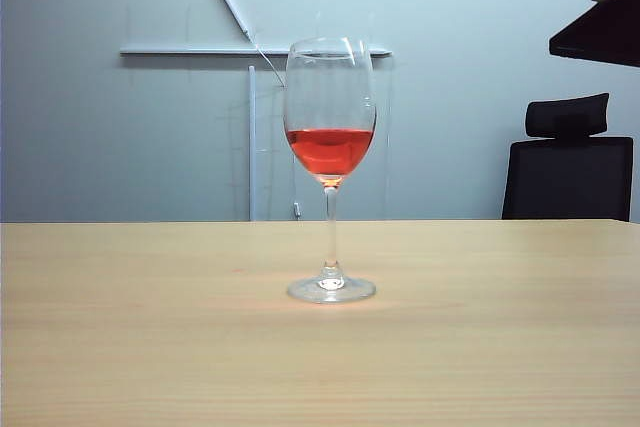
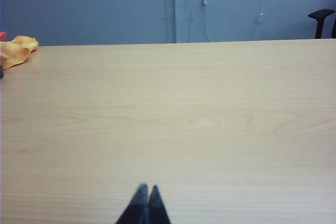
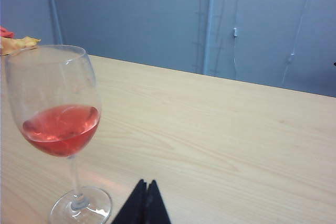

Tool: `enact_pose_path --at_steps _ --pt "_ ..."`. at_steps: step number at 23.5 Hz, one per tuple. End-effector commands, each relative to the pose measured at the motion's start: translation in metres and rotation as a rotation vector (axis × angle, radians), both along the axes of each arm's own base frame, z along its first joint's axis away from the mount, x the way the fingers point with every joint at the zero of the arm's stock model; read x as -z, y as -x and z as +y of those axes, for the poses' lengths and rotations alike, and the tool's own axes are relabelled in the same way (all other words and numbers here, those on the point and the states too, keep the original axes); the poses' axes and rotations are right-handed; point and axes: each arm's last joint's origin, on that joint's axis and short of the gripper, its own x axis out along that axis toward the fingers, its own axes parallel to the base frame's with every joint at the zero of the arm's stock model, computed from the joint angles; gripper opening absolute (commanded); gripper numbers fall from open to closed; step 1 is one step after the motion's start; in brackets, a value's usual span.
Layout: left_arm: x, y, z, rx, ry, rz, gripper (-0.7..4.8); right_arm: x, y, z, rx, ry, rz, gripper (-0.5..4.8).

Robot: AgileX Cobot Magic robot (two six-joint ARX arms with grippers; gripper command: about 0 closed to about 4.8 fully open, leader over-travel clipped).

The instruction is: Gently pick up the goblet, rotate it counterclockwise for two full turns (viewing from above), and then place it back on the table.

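Now I see the tall clear goblet point(image 3: 58, 129) with red liquid standing upright on the light tan wooden table point(image 1: 500, 327); my right gripper point(image 3: 145, 184), jaws pressed together, is high up to its right, and my left gripper point(image 2: 147, 190) is likewise closed over bare tabletop.

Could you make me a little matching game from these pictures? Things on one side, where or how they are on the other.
Things:
1. goblet
2. yellow cloth
3. right gripper
4. black office chair

Descriptions:
A. crumpled at the far edge of the table
B. fingers shut, empty, high up to the right of the glass
C. upright on the table, red liquid in the bowl
D. behind the table, by the wall

Pairs: 1-C, 2-A, 3-B, 4-D

The left gripper is also shut and holds nothing.
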Motion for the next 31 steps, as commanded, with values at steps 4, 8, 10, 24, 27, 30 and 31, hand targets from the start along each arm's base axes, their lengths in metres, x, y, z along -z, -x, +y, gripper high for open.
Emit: enact_pose_path --at_steps 4,8,10,24,27,30,31 --pt "-0.002 0.0 0.0 0.004 0.0 -0.015 -0.05 -0.003 0.0 0.0 -0.001 -0.015 -0.016 -0.01" --pt "-0.002 0.0 0.0 0.004 0.0 -0.015 -0.05 -0.003 0.0 0.0 -0.001 -0.015 -0.016 -0.01" --pt "-0.002 0.0 0.0 0.004 0.0 -0.015 -0.05 -0.004 0.001 -0.001 0.024 0.01 -0.037 -0.01" --pt "-0.002 0.0 0.0 0.005 0.0 -0.015 -0.05 0.004 0.024 -0.059 0.281 -0.065 -0.163 -0.02" --pt "-0.002 0.0 0.0 0.005 0.0 -0.015 -0.05 0.008 0.026 -0.064 0.299 -0.118 -0.12 -0.02" --pt "-0.002 0.0 0.0 0.005 0.0 -0.015 -0.05 0.013 0.025 -0.065 0.286 -0.101 -0.075 -0.02" --pt "-0.002 0.0 0.0 0.005 0.0 -0.015 -0.05 0.015 0.024 -0.065 0.288 -0.096 -0.057 -0.02"
